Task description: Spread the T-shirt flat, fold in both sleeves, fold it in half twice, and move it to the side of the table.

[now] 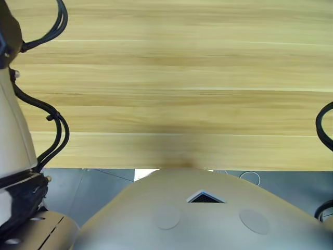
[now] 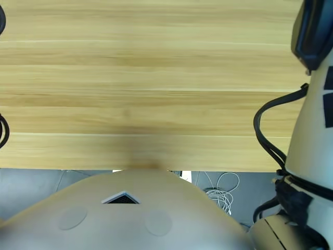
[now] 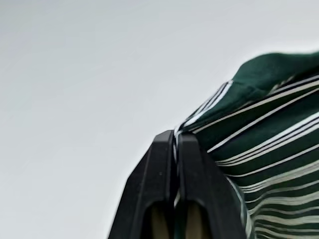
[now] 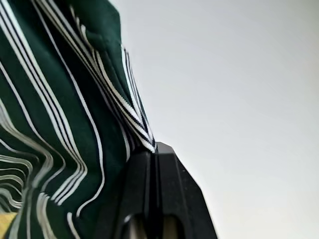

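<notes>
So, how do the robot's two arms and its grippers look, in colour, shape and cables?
Both arms have smooth cream shells. The left arm carries black cables and a black band lower down; the right arm has the same, plus a dark panel near its top. The left gripper and right gripper each have two matte black fingers that taper towards the tips.

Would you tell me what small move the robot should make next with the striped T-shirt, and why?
Probably lower both arms to the wooden table and lay the cloth down. The left gripper and right gripper are each shut on an edge of the T-shirt, seen against plain grey rather than wood, so it seems held in the air, not yet spread flat.
</notes>
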Motion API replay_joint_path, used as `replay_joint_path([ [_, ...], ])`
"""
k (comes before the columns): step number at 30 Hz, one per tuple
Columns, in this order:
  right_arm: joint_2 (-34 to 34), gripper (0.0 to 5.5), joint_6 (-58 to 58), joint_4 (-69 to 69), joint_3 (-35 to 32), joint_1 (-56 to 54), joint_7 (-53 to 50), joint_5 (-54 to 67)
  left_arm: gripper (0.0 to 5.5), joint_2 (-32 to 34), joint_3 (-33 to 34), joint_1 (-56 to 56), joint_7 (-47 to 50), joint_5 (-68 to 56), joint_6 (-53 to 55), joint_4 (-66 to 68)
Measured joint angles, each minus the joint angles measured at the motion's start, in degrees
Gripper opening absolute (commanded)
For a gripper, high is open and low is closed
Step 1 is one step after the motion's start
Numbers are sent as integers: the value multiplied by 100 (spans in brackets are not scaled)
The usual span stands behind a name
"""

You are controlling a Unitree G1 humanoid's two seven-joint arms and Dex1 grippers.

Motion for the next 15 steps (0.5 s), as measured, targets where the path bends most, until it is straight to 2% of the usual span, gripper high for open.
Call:
replay_joint_path([
  [2,-3,0,-162,30,-199,373,184,141,2,-151,12,213,-229,38,-59,79],
  [6,-1,0,-696,131,-345,1946,813,207,2,-590,-110,1396,-1059,151,-390,100],
  [9,11,0,-1700,-77,-439,3544,1755,474,2,-749,-405,3134,-2087,253,-761,-246],
  [12,1,0,-2431,-577,-532,4968,2645,905,2,-712,-610,5122,-3193,64,-704,-1549],
  [15,-70,0,-2605,-1380,-565,5793,3124,1337,2,-455,-583,6491,-4015,-530,-202,-3334],
])
